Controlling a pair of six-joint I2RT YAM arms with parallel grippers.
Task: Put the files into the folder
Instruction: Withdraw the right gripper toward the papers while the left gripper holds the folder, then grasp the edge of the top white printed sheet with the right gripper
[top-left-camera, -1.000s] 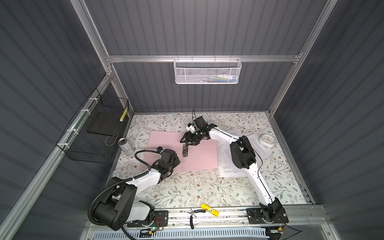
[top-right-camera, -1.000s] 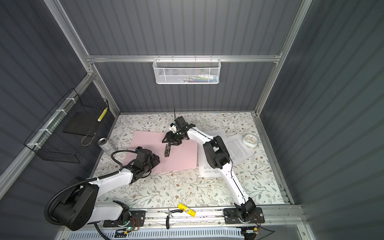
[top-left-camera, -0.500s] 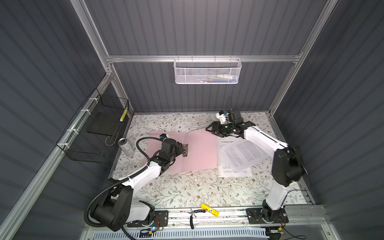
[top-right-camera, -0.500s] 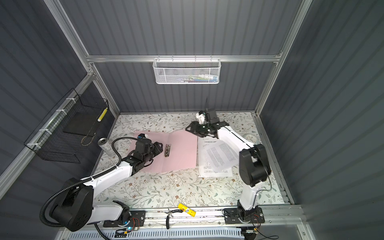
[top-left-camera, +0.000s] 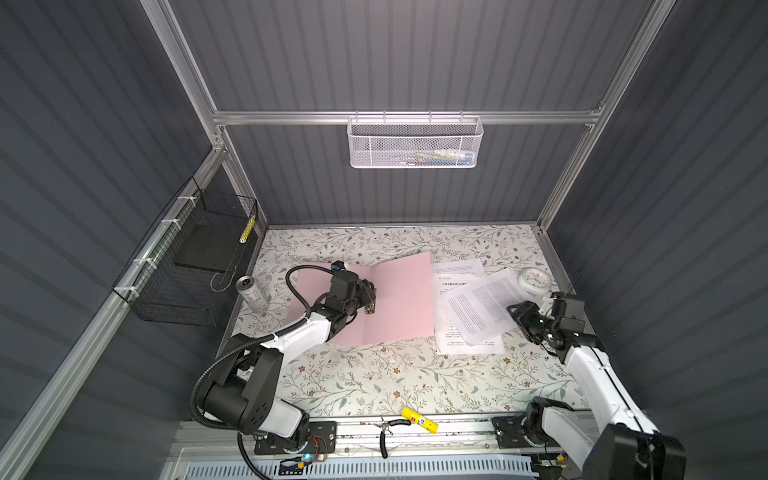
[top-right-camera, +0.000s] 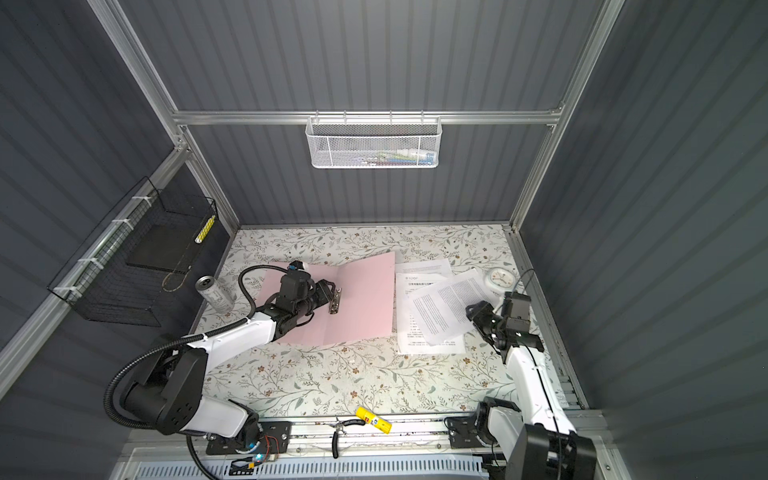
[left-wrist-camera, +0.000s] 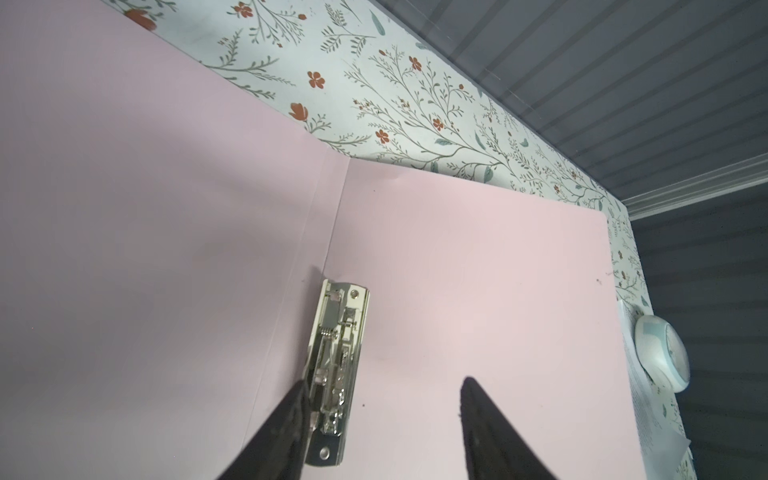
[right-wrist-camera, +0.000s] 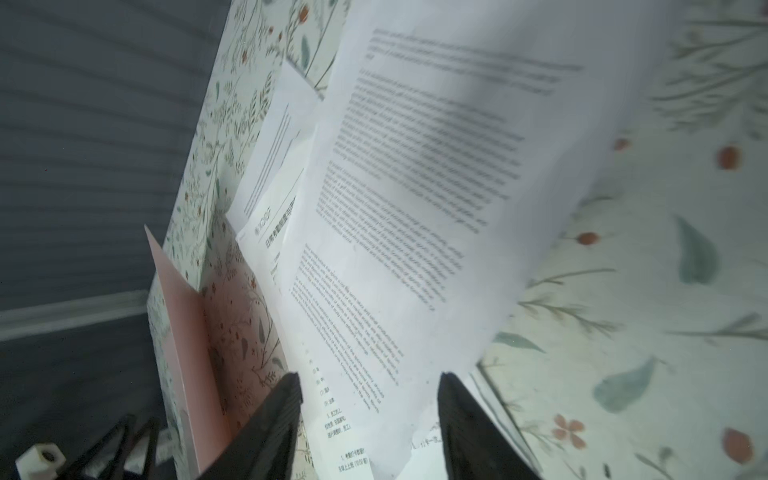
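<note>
At the left gripper (left-wrist-camera: 384, 386): jaws parted, nothing held. Directly beneath it, the folder (left-wrist-camera: 478, 270), spread open on the floral table (top-left-camera: 374, 374), its right cover tilted up. At one fingertip (left-wrist-camera: 291, 415), the metal clip (left-wrist-camera: 338, 365) beside the folder's crease; touching or just above, cannot tell. Under the other fingertip, bare pink board.

At the right gripper (right-wrist-camera: 370, 382): jaws parted as well, closed on nothing. Just ahead of it, and reaching into the gap between its fingers, the files (right-wrist-camera: 415, 187): loose printed white sheets, the top one skewed across the rest. Beyond the files from this gripper, the folder's edge. Close beside the right gripper, toward the back wall, a round white clock (top-left-camera: 534, 279).
</note>
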